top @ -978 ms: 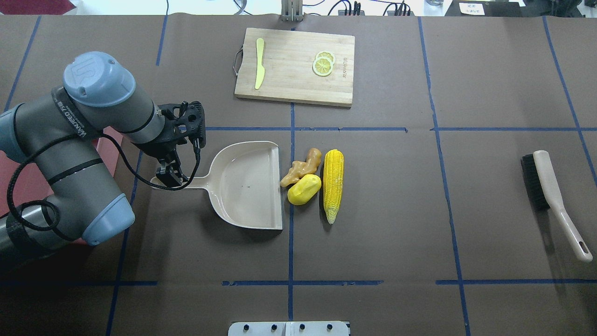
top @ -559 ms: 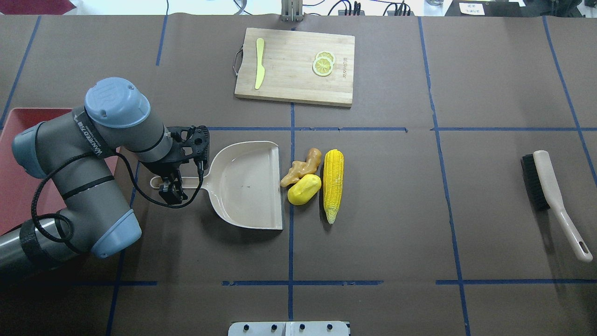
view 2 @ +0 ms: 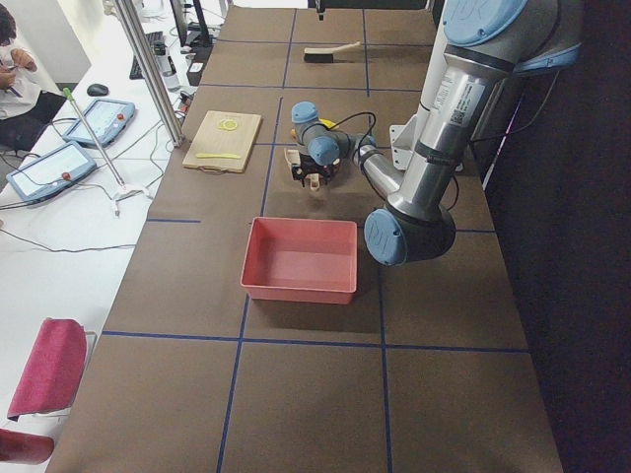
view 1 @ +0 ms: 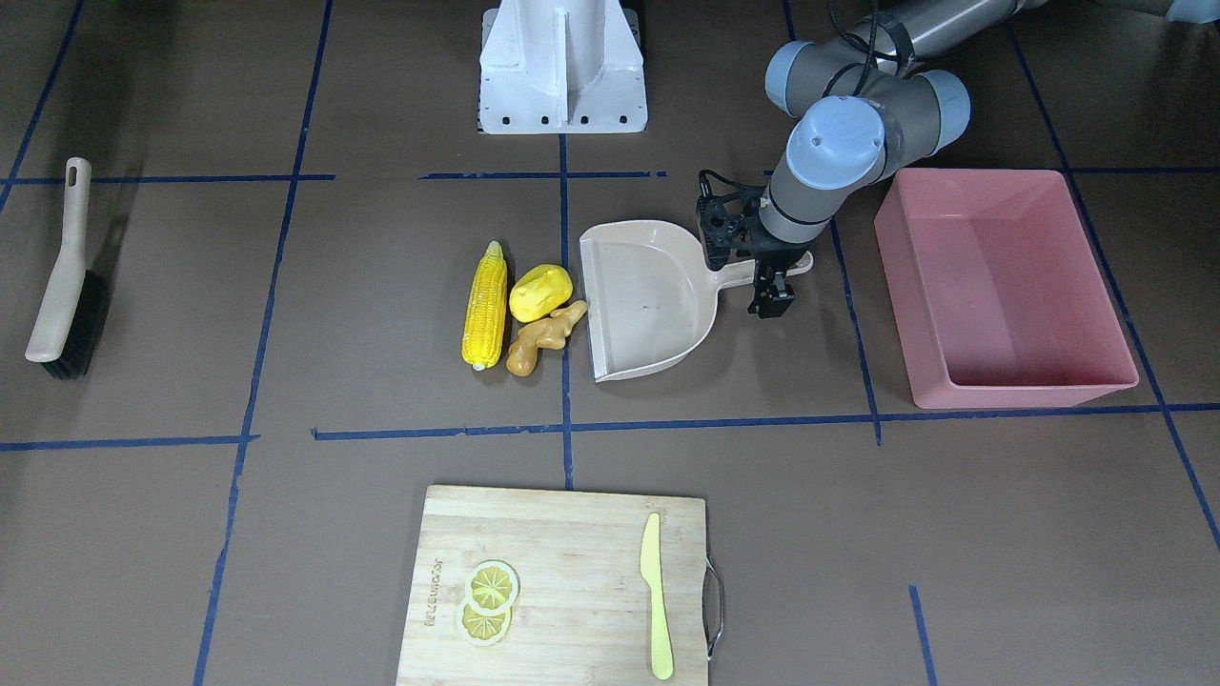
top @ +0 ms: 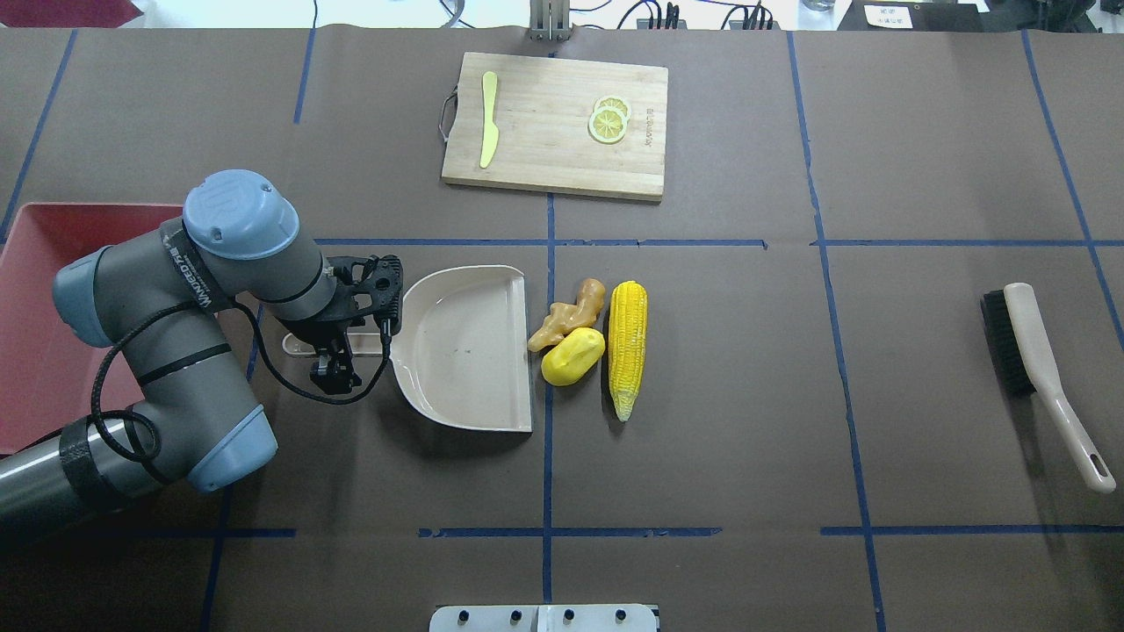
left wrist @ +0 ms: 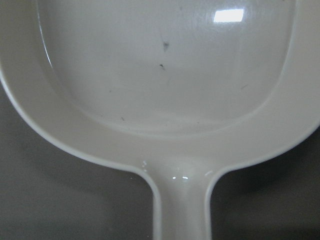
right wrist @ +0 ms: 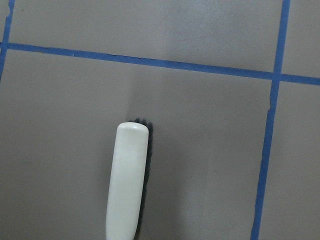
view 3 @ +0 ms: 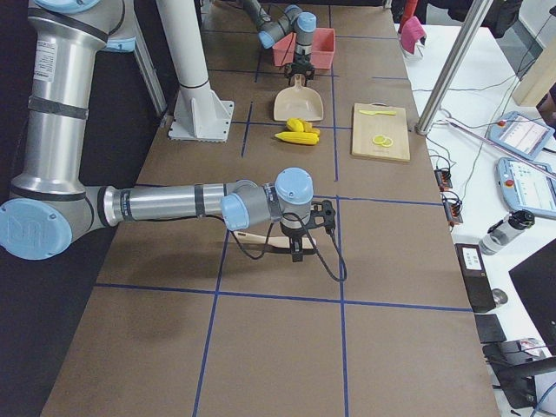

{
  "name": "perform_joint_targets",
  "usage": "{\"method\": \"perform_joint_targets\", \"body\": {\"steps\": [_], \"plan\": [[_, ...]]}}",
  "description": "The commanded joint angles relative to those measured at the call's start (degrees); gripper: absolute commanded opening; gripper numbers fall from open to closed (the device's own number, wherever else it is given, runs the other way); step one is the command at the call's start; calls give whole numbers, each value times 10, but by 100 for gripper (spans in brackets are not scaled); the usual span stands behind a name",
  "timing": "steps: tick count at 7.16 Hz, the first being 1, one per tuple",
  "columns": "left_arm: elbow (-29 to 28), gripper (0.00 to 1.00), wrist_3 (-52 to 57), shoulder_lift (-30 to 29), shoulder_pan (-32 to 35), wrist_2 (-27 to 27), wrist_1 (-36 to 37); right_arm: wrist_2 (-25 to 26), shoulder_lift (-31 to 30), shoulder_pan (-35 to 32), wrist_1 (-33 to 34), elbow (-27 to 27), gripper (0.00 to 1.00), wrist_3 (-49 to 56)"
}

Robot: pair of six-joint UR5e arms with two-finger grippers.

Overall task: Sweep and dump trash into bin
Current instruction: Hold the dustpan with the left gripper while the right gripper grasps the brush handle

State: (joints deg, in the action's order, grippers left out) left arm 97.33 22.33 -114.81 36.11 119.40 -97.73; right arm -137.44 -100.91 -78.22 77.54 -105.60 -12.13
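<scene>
in the overhead view the left claw (top: pixel 334 376) hangs over the handle of the beige dustpan (top: pixel 465 351), left of centre; its jaws are wide open and do not grip the handle. the trash lies to the claw's right, past the pan's straight open edge: the ginger root (top: pixel 571 313) at the lip, the yellow lump (top: pixel 572 356) against it, the corn cob (top: pixel 627 347) just beyond. the pink bin (view 1: pixel 1001 286) sits on the table at the front-facing view's right, well apart from the trash. the right claw (view 3: pixel 297 252) hovers over the brush (top: pixel 1027 351); its opening cannot be told.
</scene>
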Motion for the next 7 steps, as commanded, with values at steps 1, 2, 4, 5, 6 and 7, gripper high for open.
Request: {"method": "perform_joint_targets", "body": {"steps": [1,2,4,5,6,7], "plan": [[-5,40,-3,1,-1,1,-18,2,3,18,-1,0,100,1],[2,33,-3,1,-1,1,-18,2,3,26,-1,-1,99,-5],[2,27,-5,0,-2,0,-19,5,-4,86,-48,-14,94,-139],[3,27,-6,0,-2,-2,-18,16,-39,126,-113,-13,93,-216],[2,27,-7,-1,-2,-3,-18,40,-68,148,-172,-13,94,-261],[2,27,-8,-2,-2,-4,-18,52,-93,180,-191,-12,95,-278]]}}
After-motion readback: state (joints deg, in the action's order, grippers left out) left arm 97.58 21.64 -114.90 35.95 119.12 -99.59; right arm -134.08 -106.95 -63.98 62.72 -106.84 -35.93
